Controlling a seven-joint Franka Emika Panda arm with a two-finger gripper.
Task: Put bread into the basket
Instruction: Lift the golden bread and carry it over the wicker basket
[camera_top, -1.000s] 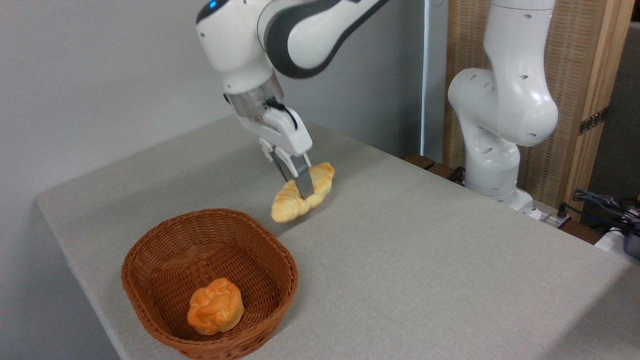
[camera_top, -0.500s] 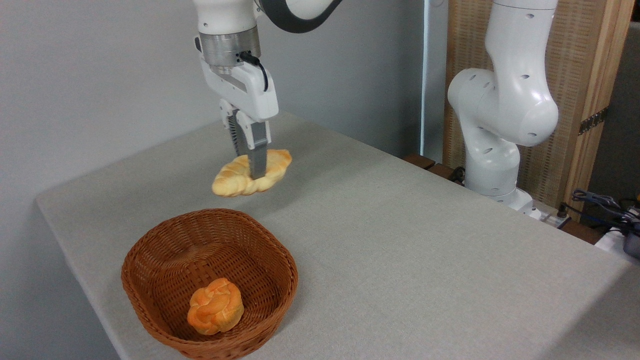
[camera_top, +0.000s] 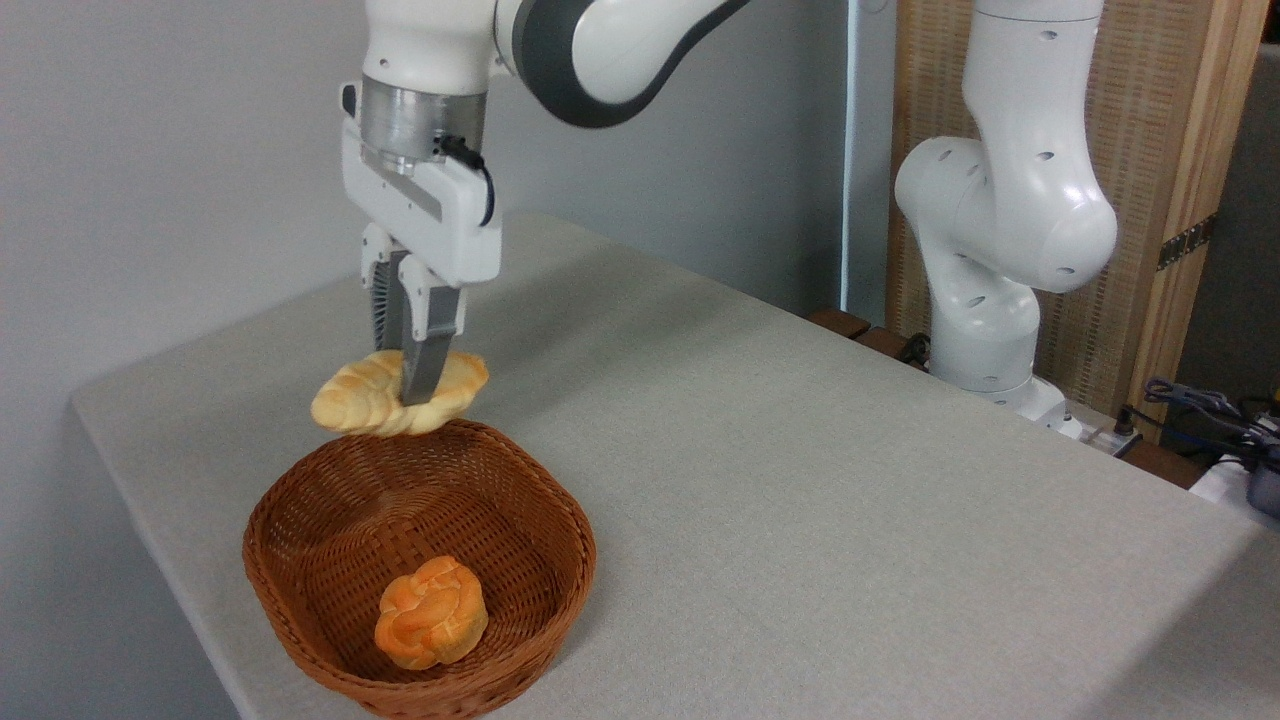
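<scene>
Above the basket's (camera_top: 300, 590) far rim: gripper (camera_top: 408, 385) pointing down, fingers clamped on the bread's (camera_top: 355, 400) middle. Loaf in the air, roughly level. Inside the basket, near end: orange bun (camera_top: 431, 612).

Pale braided bread (camera_top: 365, 400) hangs above the wicker basket's (camera_top: 300, 640) far rim.

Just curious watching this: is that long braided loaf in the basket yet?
Not yet. The bread hangs clamped in the gripper, above the basket at its far rim.

Fingers (camera_top: 410, 385) pinch bread (camera_top: 398, 393) above basket (camera_top: 300, 500) rim.
</scene>
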